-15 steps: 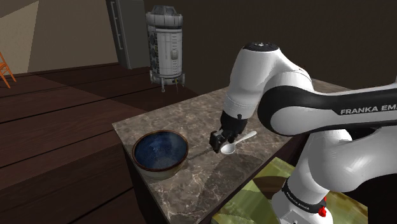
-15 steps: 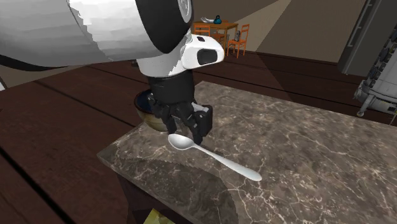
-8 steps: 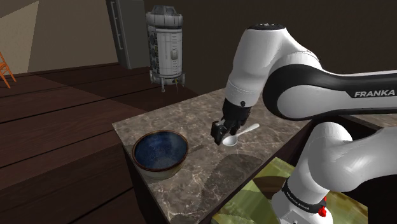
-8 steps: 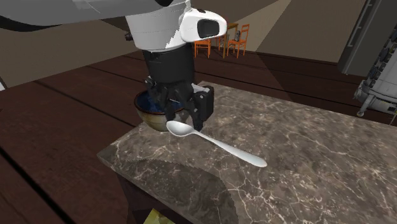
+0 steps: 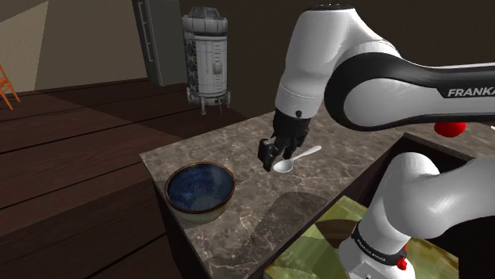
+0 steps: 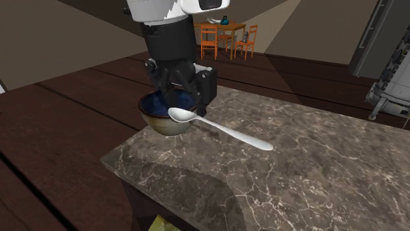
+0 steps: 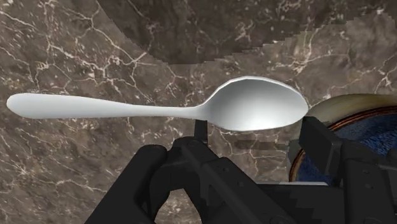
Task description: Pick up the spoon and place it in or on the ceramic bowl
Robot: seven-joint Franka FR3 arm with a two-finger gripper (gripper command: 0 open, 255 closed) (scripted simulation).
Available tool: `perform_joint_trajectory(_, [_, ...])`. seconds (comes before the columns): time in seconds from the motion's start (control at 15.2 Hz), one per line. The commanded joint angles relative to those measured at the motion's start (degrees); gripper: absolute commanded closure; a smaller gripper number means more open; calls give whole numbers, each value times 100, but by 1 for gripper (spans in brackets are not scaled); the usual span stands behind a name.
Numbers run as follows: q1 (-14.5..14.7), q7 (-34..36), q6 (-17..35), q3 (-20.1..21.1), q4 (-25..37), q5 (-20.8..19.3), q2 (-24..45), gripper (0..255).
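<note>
Tool (image 6: 186,106) clamped on spoon (image 6: 223,129) neck above marble counter (image 6: 315,170); bowl (image 6: 158,123) near, orange chairs (image 6: 209,41) far behind

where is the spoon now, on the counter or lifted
Lifted: the hand clasps the spoon, roughly level, clear above the counter, beside the bowl, not in it.

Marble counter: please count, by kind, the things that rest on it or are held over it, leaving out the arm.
spoon: 1
bowl: 1
Total: 2
</note>
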Motion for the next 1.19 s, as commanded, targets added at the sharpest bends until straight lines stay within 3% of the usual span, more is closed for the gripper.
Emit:
perform_joint_trajectory(0.0, [-98, 152, 139, 203, 340, 14, 456, 255])
perform_joint_trajectory(0.59, [-748, 1074, 602, 1303, 2077, -407, 2607, 255])
perform_joint_trajectory(0.86, [-1048, 1669, 606, 1856, 3001, -961, 3655, 255])
perform_joint_trajectory(1.12, [-1170, 2424, 417, 2372, 4059, -1848, 4886, 255])
